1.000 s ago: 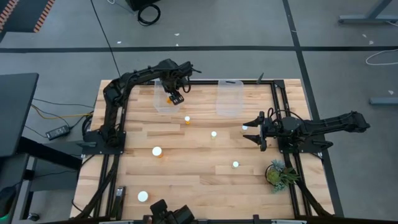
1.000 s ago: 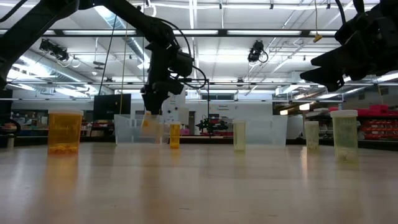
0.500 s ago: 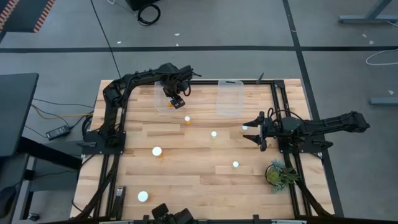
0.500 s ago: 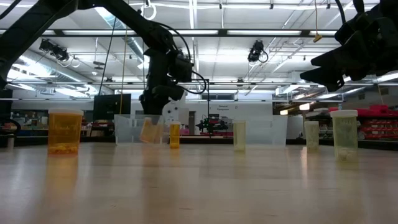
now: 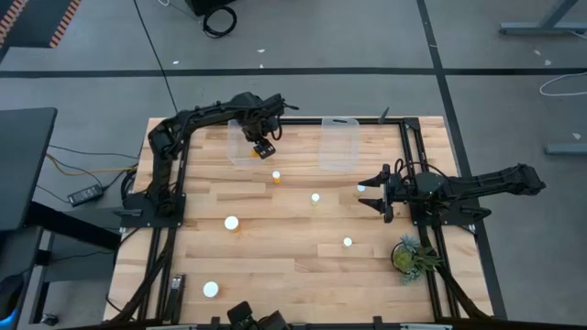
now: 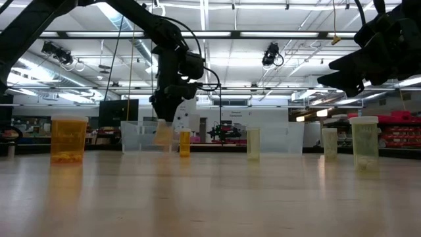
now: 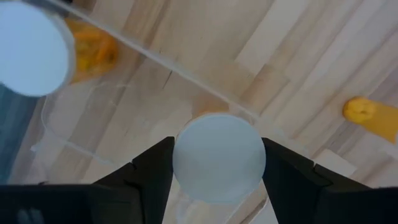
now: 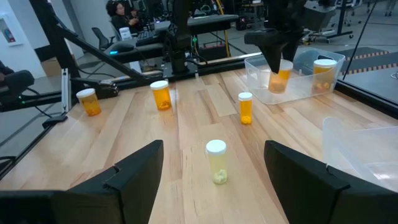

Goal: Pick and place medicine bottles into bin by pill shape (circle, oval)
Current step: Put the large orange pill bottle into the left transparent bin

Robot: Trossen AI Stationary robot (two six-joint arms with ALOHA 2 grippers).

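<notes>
My left gripper [image 5: 262, 143] is shut on a small amber bottle with a white cap [image 7: 219, 157], over the left clear tub [image 5: 241, 147] at the table's far side. The low view shows the bottle [image 6: 163, 133] at the height of the tub's wall. Another capped bottle [image 7: 34, 50] lies in that tub. My right gripper [image 5: 379, 192] is open and empty, above the table at its right side. Loose bottles stand upright on the table: [image 5: 276, 175], [image 5: 315, 197], [image 5: 360, 188], [image 5: 348, 242], [image 5: 231, 223], [image 5: 211, 289]. My left gripper pinches the bottle between its two fingers [image 7: 152, 171], one on either side just below the white cap's rim [image 7: 180, 168]. The fingers come from above, pointing down. The bottle hangs below them, clear of the table, its amber body [image 6: 162, 135] showing under the fingers.
A second clear tub [image 5: 338, 144] stands at the far side, right of the first. A small green potted plant [image 5: 412, 256] sits near the right edge. Dark frame rails [image 5: 413, 165] run along the table's left and right sides. Bare wood lies in the table's middle and near half.
My left gripper, still shut on the bottle, has dipped toward the left tub and come up a little again, ending slightly toward the table's right. The bottle tipped as it went down and now hangs nearer upright.
</notes>
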